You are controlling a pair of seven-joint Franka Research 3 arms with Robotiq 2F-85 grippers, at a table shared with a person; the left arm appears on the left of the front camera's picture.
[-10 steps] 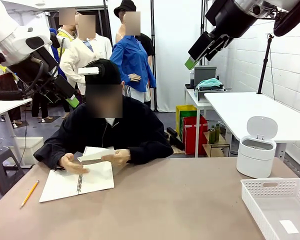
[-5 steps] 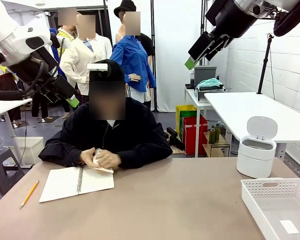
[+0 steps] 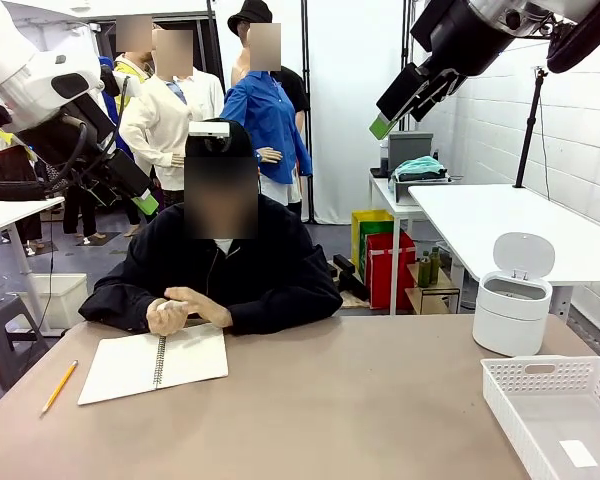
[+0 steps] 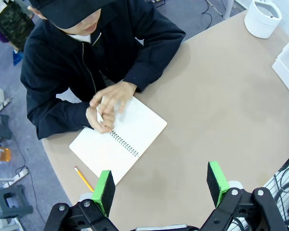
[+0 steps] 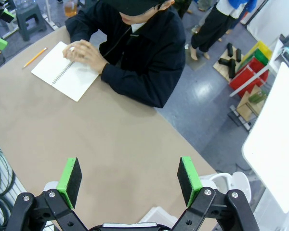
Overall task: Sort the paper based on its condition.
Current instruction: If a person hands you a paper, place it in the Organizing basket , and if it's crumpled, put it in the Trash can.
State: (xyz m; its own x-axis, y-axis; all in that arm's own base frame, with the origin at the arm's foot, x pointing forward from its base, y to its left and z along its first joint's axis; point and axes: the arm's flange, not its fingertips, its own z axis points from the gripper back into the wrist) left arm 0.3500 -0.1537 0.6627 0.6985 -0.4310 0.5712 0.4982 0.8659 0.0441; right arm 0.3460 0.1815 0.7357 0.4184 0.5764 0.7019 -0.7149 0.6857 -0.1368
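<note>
Basket [image 3: 502, 400]: on the table's near right corner, with a small label [image 3: 578, 453] lying on its floor.
Bin [image 3: 512, 315]: just beyond the basket, lid up; its inside is hidden.
Paper [image 4: 99, 114]: squeezed between the person's hands [image 3: 175, 311], at the notebook's [image 3: 155, 365] far edge.
Left gripper [image 4: 161, 180]: jaws wide apart, empty, high over the table.
Right gripper [image 5: 129, 174]: jaws wide apart, empty, aloft.
Change: a second ago the hands held the sheet flat; now it is balled up between them. Both arms are unmoved.

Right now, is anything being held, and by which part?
The left end effector and right end effector are open, holding nothing. The person's hands enclose a paper wad, only a white edge showing.
</note>
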